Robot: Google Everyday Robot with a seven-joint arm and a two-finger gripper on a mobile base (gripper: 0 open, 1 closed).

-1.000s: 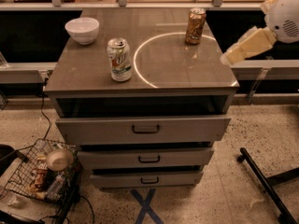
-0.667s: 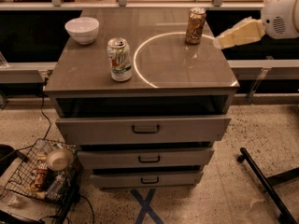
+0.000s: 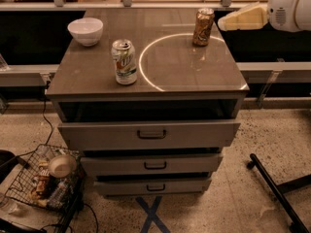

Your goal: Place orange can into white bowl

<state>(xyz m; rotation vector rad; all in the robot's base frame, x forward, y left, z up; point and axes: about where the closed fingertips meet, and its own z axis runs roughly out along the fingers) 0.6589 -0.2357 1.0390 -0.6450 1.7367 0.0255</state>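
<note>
Orange can stands upright at the far right of the grey cabinet top, on a pale ring. White bowl sits far left, well apart from it. My gripper hovers just right of the can, not touching; open or closed, I cannot tell. A wire basket lies on the speckled floor, near left.

Single view, high in front of the tabletop, angled down toward its far edge, moderately near, whole top framed, gripper beyond the far right corner.
</note>
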